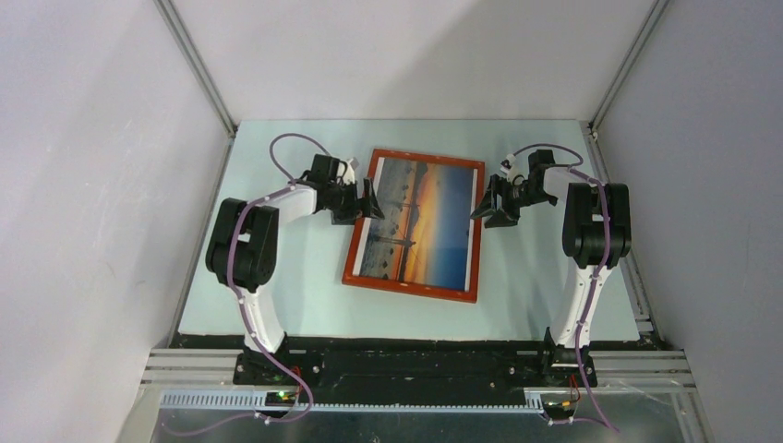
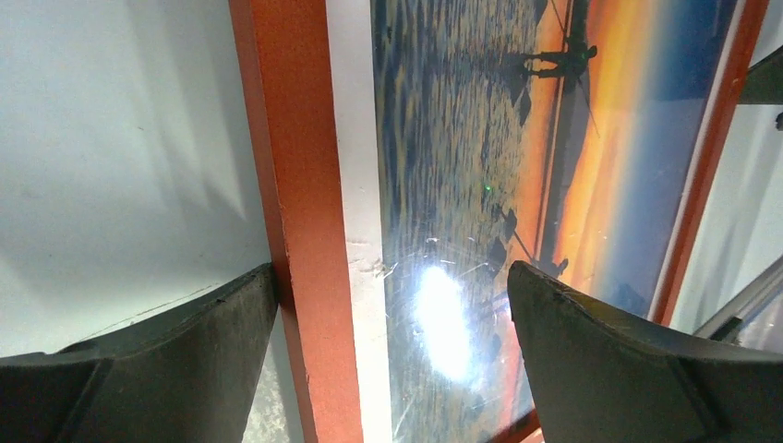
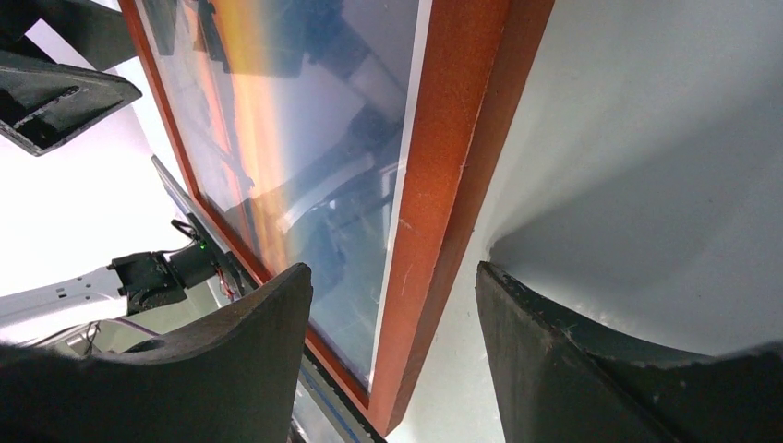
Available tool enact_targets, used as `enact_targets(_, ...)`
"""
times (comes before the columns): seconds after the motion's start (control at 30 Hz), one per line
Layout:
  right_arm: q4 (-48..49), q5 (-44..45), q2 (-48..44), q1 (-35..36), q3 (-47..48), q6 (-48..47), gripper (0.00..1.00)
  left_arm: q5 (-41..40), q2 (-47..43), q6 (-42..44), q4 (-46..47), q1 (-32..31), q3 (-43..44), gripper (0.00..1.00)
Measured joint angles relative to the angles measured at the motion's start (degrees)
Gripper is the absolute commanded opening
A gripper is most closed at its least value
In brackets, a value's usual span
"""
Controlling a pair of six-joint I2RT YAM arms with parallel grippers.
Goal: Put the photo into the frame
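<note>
Your left claw (image 2: 392, 277) stands with its two fingers (image 2: 185, 360) spread wide and nothing between them gripped. One finger hangs over the bare table (image 2: 120, 138) just outside the left rail of the frame (image 2: 300, 185), the other over the photo (image 2: 462, 185). Your right claw (image 3: 392, 272) is also apart and empty, straddling the right rail.

You have two arms, left (image 1: 245, 245) and right (image 1: 596, 226), one frame and one photo. The photo lies face up inside the frame, flat on the table between the claws and slightly askew.

A glare spot whites out part of the water in the left wrist view. Arm reflections cover much of the print in the right wrist view. Both wrist views cut off part of the frame.
</note>
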Motion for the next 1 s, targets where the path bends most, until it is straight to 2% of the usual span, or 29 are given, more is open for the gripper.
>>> enact_targets(0.2,-1.4,-0.11,0.11,-0.09,0.59,-0.63,0.7,-1.84,-0.85,2.82,-0.39,-1.09,-0.61,1.0)
enact_targets(0.63,-8.66,5.31,4.11,-0.09,12.5,-4.13,0.7,-1.81,-1.01,8.5,-5.16,-1.44,0.44,1.0)
enact_targets(1.0,-15.87,5.03,14.23,0.35,26.51,-5.25,0.7,0.48,-1.01,14.23,-8.94,-4.44,1.11,1.0)
